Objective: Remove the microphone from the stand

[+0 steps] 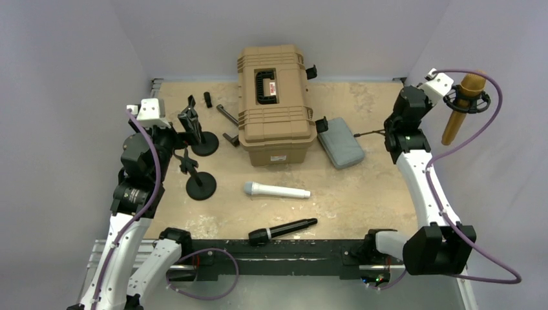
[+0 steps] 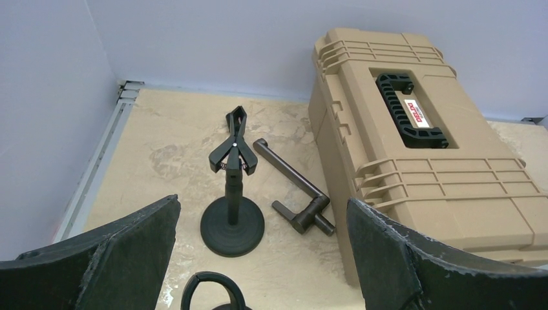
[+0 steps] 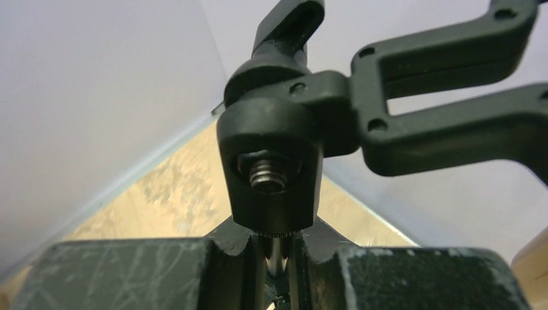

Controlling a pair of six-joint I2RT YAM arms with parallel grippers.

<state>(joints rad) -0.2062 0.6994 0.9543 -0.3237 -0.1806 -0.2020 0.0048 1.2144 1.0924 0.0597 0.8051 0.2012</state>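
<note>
My R claw point(image 3: 276, 258): closed tight on stem of mount point(image 3: 271, 148). Gold mic point(image 1: 460, 106) sits in the mount, upper right of top view. My L claw point(image 2: 263, 208): wide open, empty, above clip stand point(image 2: 232, 194), left side of table point(image 1: 362, 187).

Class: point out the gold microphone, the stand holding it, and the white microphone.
gold microphone point(image 1: 455, 126): top external view, lower body.
stand point(image 3: 271, 129): right wrist view, swivel joint.
white microphone point(image 1: 284, 191): top external view, mid-handle.
</note>
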